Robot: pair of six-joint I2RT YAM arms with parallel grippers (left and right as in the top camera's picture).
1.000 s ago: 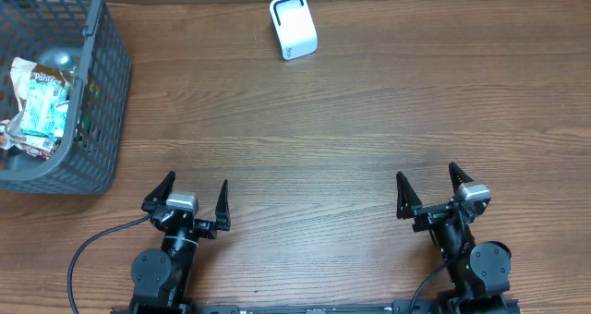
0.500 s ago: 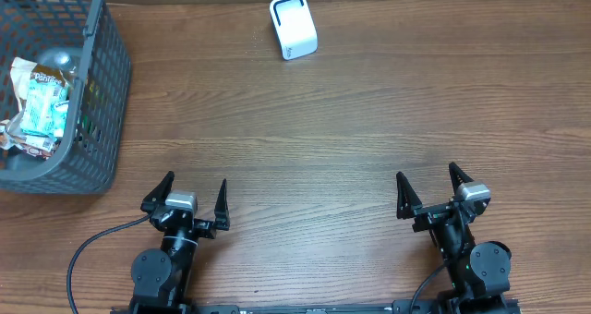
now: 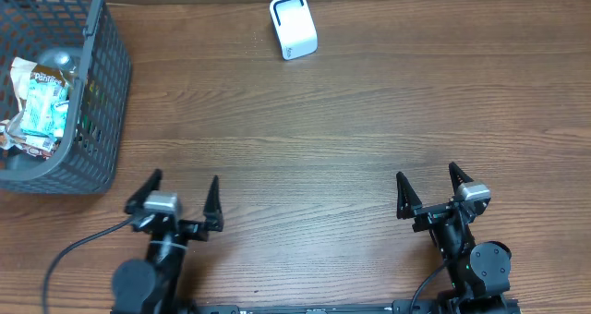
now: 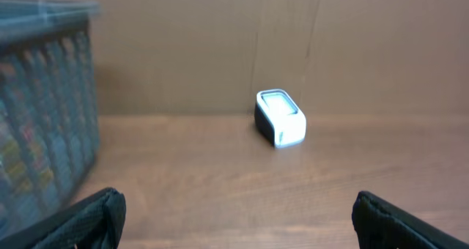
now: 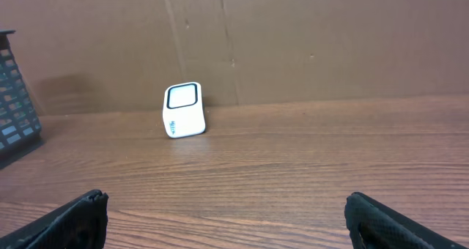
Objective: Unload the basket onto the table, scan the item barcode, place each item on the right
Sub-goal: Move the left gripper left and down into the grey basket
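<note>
Boxy white scanner, dark mesh basket, woodgrain table

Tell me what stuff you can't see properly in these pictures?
- Basket, overhead view: its left side and top are cut off by the picture's edges.
- Packets inside it, overhead view: too small to read, and no barcode can be made out.
- Scanner, left wrist view: blurred, so its markings cannot be read.
</note>
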